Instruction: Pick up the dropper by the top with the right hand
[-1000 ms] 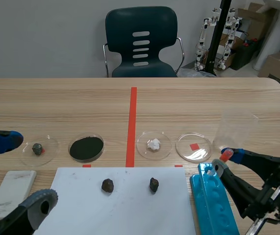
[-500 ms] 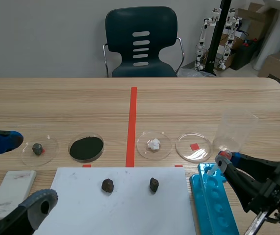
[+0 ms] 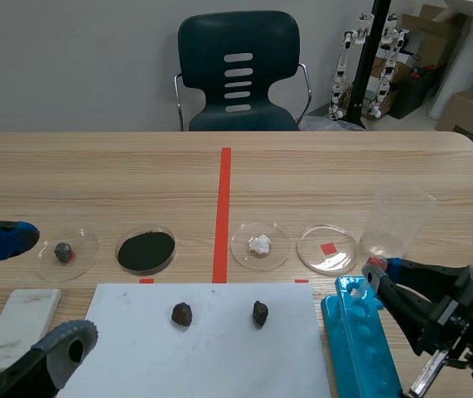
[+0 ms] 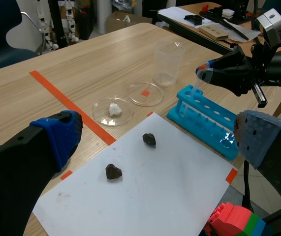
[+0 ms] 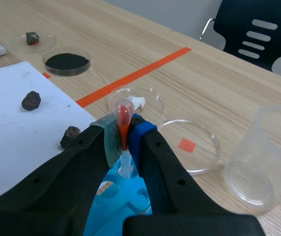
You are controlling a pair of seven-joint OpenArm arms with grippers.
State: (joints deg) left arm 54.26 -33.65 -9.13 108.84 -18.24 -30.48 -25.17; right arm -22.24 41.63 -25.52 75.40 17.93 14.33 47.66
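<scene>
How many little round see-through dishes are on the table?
4, in a row beyond the white paper, left to right: the rock dish, the black powder dish, the white lump dish, and the empty dish next to the plastic cup. None seem hidden.

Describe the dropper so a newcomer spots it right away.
Find the blue tube rack at the table's near right. Rising from its far end, gripped by the right pincer, is the dropper: a thin clear stem topped by an orange-red bulb, unlike the wide clear beaker and flat dish beyond it.
</scene>
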